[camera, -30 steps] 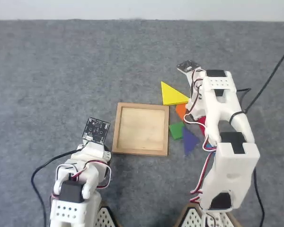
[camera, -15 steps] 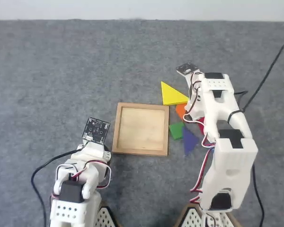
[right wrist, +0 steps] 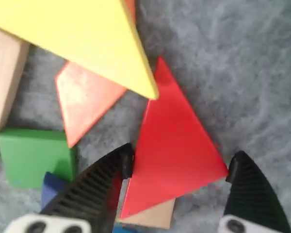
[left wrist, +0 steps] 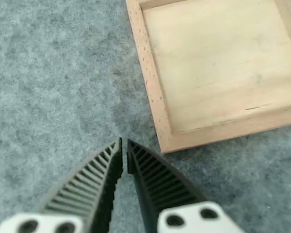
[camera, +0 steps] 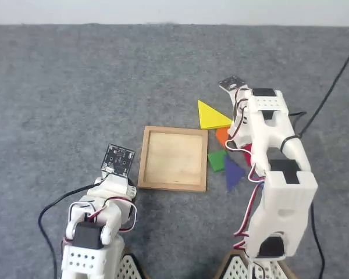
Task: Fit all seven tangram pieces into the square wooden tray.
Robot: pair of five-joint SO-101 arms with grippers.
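- The left claw (left wrist: pixel 124 145) is held nearly closed, with only a thin slit left between its toothed fingers. Nothing is gripped, and its tips are pointed down at the grey carpeted surface (camera: pixel 75 87).
- The square wooden tray (left wrist: pixel 218 73) is found just beside that claw, on the side toward the other arm. Its near corner is close to the tips but apart from them, and its plain wooden floor is shown.
- The right claw (right wrist: pixel 182 158) is spread wide above the red triangle (right wrist: pixel 177 141), with one finger set at either side of the piece. Whether the fingers touch it cannot be told.
- The yellow triangle (right wrist: pixel 82 39) is placed just beyond this claw, its tip reaching the red triangle's edge.
- An orange piece (right wrist: pixel 85 99) is seen beside the red triangle on the tray side, partly covered by the yellow one.
- A green square (right wrist: pixel 31 155) and a blue-purple triangle (camera: pixel 232 172) are located by the tray-side finger.
- A pale wooden piece (right wrist: pixel 150 216) is partly covered by the red triangle.
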